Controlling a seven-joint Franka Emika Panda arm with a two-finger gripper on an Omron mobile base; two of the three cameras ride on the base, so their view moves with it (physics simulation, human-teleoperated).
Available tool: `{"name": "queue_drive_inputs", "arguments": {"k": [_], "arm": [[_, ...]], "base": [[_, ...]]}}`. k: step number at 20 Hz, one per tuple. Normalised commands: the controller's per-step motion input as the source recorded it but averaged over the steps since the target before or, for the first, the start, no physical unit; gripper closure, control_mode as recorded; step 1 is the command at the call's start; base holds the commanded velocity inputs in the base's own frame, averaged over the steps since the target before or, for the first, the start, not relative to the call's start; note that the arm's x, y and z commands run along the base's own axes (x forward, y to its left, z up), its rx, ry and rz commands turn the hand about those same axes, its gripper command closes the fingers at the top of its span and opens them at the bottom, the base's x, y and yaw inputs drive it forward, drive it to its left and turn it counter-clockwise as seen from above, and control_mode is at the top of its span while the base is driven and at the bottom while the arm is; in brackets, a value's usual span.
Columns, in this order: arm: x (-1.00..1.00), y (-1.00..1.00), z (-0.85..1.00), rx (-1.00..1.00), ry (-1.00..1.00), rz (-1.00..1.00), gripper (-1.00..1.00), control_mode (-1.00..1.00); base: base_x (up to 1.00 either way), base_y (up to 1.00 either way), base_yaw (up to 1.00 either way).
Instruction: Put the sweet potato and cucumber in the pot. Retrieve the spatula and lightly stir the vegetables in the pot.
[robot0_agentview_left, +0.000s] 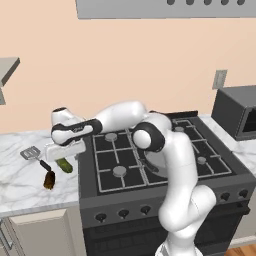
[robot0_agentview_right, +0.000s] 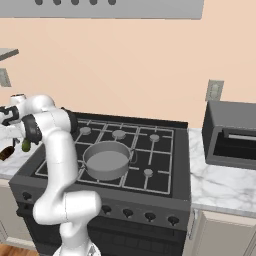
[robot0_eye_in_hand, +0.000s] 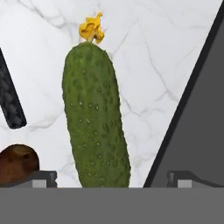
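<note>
Gripper (robot0_eye_in_hand: 112, 177) spread wide over one cucumber (robot0_eye_in_hand: 97, 118); one sweet potato (robot0_agentview_left: 49, 180), one spatula (robot0_agentview_left: 31, 153), one pot (robot0_agentview_right: 106, 160).

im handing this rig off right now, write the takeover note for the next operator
Gripper: open, hovering low over the marble counter left of the stove, fingers straddling the cucumber; nothing held.
Cucumber: lying on the counter close to the stove's left edge.
Sweet potato: on the counter just beside the cucumber, apart from it.
Spatula: on the counter behind the sweet potato, untouched.
Pot: on the stove, empty.
Done: nothing in the pot yet.
Left: grasp the cucumber and drop it in the pot, then the sweet potato, then fetch the spatula and stir lightly.
</note>
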Motion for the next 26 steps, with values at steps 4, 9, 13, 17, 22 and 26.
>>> {"name": "queue_drive_inputs", "arguments": {"k": [4, 9, 13, 17, 22, 26], "arm": [[-0.11, 0.00, -0.26, 0.00, 0.04, 0.01, -1.00, -1.00], [-0.01, 0.00, -0.23, 0.00, 0.09, 0.02, -1.00, -1.00], [0.00, 0.00, -0.19, 0.00, 0.10, 0.00, -1.00, -1.00], [0.00, 0.00, -0.07, 0.00, 0.05, 0.00, -1.00, -1.00], [0.00, 0.00, 0.00, 0.00, 0.00, 0.00, 1.00, -1.00], [-0.21, -0.06, 0.19, 0.00, -0.06, -0.02, 1.00, -1.00]], "base": [[0.00, 0.00, 0.00], [0.00, 0.00, 0.00], [0.00, 0.00, 0.00], [0.00, 0.00, 0.00], [0.00, 0.00, 0.00], [0.00, 0.00, 0.00]]}}
